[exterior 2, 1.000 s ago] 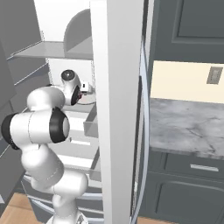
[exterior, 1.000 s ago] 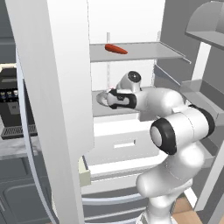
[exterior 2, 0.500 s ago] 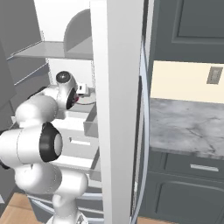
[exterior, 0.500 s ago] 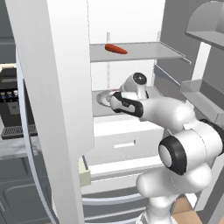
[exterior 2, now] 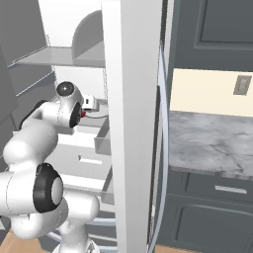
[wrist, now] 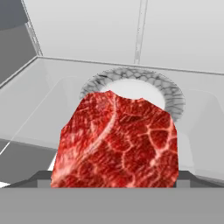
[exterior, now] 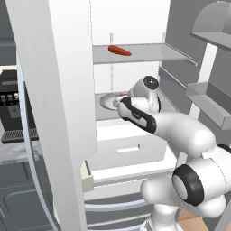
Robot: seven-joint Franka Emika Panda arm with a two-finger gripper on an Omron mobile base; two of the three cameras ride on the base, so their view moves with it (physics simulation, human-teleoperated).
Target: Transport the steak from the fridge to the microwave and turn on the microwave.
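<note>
The steak (wrist: 117, 142), a lumpy, marbled red chunk, looms close in the hand view and hides both fingertips. It is held in my gripper, lifted off a white plate (wrist: 174, 97) with a dark-veined rim, on a middle shelf of the fridge (exterior: 54, 90). In the left base view my gripper (exterior: 117, 101) reaches into that shelf, just in front of the plate (exterior: 104, 100), with a sliver of the red steak (exterior: 122, 95) beside it. The jaws are closed on the steak and grip it. The microwave is out of view.
A long orange-red carrot-like item (exterior: 119, 50) lies on the shelf above. White drawers (exterior: 128, 146) sit below the arm. The open fridge door (exterior 2: 131, 123) stands close on the right, with a marble counter (exterior 2: 207, 143) beyond it. A black coffee machine (exterior: 11, 108) is at the left.
The arm has drawn back toward the front of the fridge shelf, taking the hand away from the plate. The jaws have stayed about as wide.
</note>
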